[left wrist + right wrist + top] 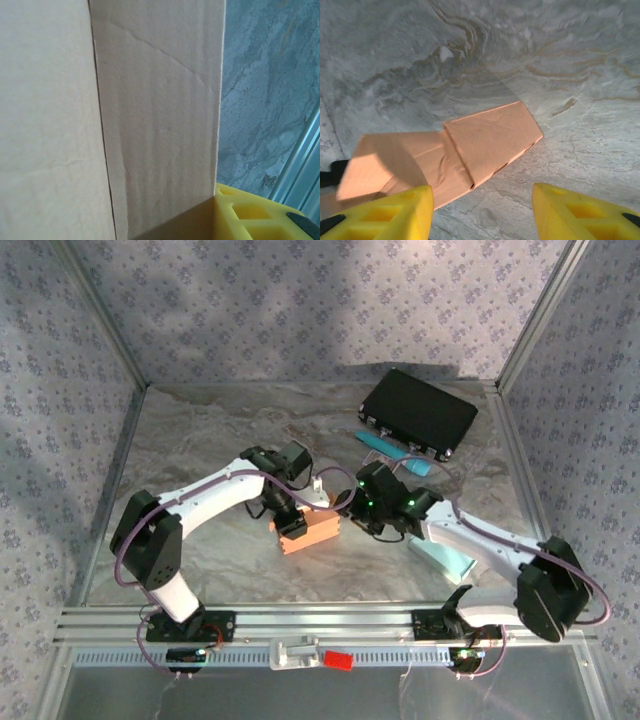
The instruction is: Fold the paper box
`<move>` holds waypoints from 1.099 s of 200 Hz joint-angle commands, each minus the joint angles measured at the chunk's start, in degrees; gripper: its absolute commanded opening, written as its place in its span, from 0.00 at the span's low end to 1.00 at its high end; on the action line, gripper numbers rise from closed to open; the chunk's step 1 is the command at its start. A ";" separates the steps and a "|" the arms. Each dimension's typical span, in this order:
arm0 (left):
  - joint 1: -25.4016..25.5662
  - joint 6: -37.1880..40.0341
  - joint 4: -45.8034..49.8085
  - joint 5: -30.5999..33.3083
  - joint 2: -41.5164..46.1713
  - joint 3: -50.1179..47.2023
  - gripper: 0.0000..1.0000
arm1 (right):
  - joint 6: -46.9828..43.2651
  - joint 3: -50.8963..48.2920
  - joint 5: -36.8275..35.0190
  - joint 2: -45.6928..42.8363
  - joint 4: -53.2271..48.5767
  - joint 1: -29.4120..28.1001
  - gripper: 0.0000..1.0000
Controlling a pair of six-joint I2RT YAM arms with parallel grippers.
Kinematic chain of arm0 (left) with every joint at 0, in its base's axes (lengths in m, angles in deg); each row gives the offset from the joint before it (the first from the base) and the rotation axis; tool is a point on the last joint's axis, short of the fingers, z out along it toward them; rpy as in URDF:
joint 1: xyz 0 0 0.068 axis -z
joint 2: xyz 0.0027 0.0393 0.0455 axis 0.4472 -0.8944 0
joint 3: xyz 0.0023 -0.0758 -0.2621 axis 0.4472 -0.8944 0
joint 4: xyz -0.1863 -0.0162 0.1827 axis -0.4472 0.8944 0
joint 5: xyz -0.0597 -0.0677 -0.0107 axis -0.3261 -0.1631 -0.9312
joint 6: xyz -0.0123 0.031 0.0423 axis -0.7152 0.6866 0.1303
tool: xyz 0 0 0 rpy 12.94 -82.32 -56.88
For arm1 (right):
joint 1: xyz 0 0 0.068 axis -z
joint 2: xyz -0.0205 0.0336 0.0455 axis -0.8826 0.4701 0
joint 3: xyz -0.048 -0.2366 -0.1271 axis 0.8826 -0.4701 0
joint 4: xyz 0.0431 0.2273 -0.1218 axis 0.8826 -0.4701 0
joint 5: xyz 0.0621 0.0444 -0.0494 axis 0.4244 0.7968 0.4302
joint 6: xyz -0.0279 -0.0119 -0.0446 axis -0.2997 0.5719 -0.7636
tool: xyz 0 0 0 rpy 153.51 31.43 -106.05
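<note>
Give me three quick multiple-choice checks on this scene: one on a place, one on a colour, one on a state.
1. Where is the black case?
A. back right of the table
B. front left
C. dead centre

2. What colour are the fingers of the right gripper?
A. black
B. yellow
C. white

3. How does the right gripper stand?
A. clamped on the case
B. shut tight
C. open, nothing between its fingers

Answers:
1 A: the top view shows it near the far right corner, behind the paper box.
2 B: both show yellow in the right wrist view.
3 C: bare table lies between the spread fingers, with the box ahead of them.
</note>
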 commanded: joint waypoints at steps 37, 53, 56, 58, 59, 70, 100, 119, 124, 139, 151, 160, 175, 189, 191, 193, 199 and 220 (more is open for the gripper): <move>-1.67 7.51 0.09 0.65 -0.99 3.06 0.40 | -12.28 2.73 -3.02 -7.62 -8.40 5.30 0.49; -2.47 9.31 -0.11 0.39 -1.60 3.77 0.40 | -18.51 5.47 1.16 -4.94 -9.87 8.39 0.35; -2.58 9.65 -0.10 0.29 -1.76 3.93 0.40 | -19.78 6.27 1.91 -4.18 -10.17 8.70 0.33; -2.72 9.87 -0.07 0.09 -1.88 4.06 0.40 | -20.99 6.76 2.30 -3.72 -10.45 8.94 0.32; -2.79 9.99 -0.09 0.06 -1.94 4.14 0.40 | -21.26 7.02 2.48 -3.47 -10.63 9.04 0.31; -3.20 10.92 -0.36 -0.89 -2.24 4.47 0.40 | -28.50 10.45 4.90 -0.14 -12.21 9.55 0.27; -3.47 13.06 0.16 -2.24 -3.52 5.61 0.40 | -48.06 19.30 8.38 7.81 -20.01 9.43 0.29; -3.49 13.43 0.43 -2.61 -4.20 5.93 0.40 | -52.43 24.58 11.26 11.48 -22.06 10.09 0.34; -3.56 13.45 0.29 -2.73 -4.20 5.89 0.40 | -54.02 25.90 11.65 12.79 -23.07 10.06 0.34; -3.65 13.46 0.16 -2.71 -4.29 5.88 0.40 | -56.92 28.00 11.56 15.63 -25.52 9.85 0.34; -3.77 13.44 0.18 -2.79 -4.30 5.96 0.40 | -57.83 28.55 12.38 16.63 -25.56 9.70 0.35; -3.82 13.36 0.11 -2.88 -4.29 5.96 0.40 | -57.98 28.73 12.76 17.01 -25.27 9.48 0.34; -3.84 13.52 0.25 -3.01 -4.38 5.93 0.41 | -57.93 29.06 12.81 17.77 -25.59 9.27 0.34; -3.92 13.47 0.18 -3.08 -4.29 5.84 0.41 | -58.17 29.16 12.85 18.58 -25.76 9.10 0.33; -3.91 13.44 0.16 -3.08 -4.31 5.81 0.41 | -58.18 29.16 12.77 18.69 -25.75 9.02 0.33; -3.91 13.50 0.20 -3.17 -4.34 5.76 0.41 | -58.18 29.21 12.66 18.74 -25.75 8.98 0.33; -3.91 13.51 0.17 -3.23 -4.38 5.80 0.41 | -58.18 29.35 12.26 19.01 -25.70 8.82 0.32; -3.91 13.46 0.02 -3.23 -4.48 5.89 0.41 | -58.10 30.16 12.06 19.81 -25.61 8.76 0.28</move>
